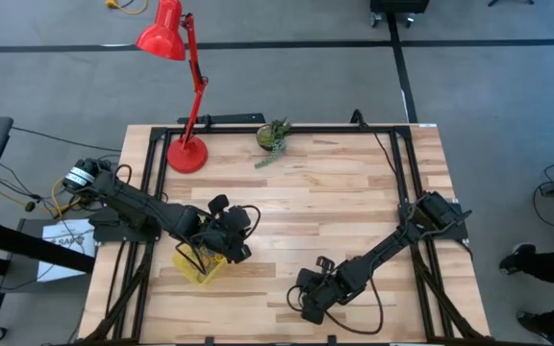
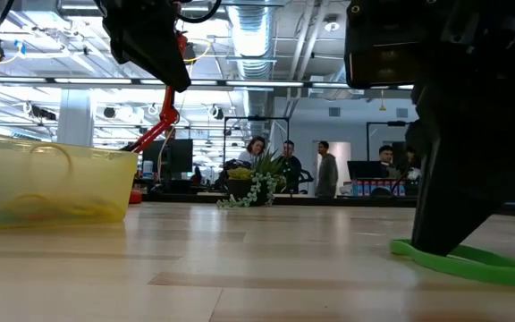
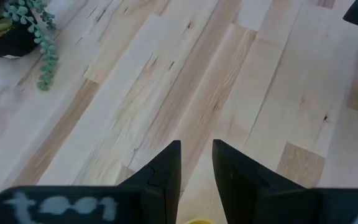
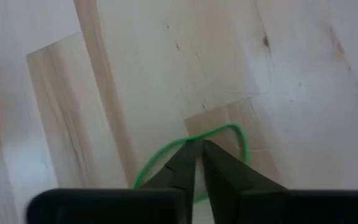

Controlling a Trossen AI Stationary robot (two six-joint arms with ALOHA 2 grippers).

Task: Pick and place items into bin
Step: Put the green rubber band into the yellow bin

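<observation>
The right gripper (image 4: 196,149) is pressing down on the wooden table (image 1: 335,192) near its front edge, its two fingers drawn almost together with only a thin slit showing between the tips. One green rubber-band loop (image 4: 222,134) is lying flat under those tips; the tips are touching it, and one strand of the band is passing beneath them while the rest of the loop is curving out past them on both sides. Whether the strand is actually being pinched cannot be told. In the low view the same band (image 2: 472,261) is resting on the wood at the foot of the dark gripper (image 2: 454,224). The right arm is reaching in from the table's right side, stretched low and diagonally toward the front middle.

The left gripper (image 3: 196,158) is hovering over bare table just beyond the bin (image 1: 200,265), its two fingers standing slightly apart with a clear gap and nothing between them. The left arm is lying bent across the left part of the table, its wrist tipped downward above the tray.

One yellow bin is sitting on the table's front left part, well apart from the green band. In the low view several thin loops (image 2: 43,207) are showing through its translucent wall, too faint to count.

One red lamp (image 1: 183,67) is standing at the back left, and one green plant clump (image 1: 273,136) is sitting at the back middle.
</observation>
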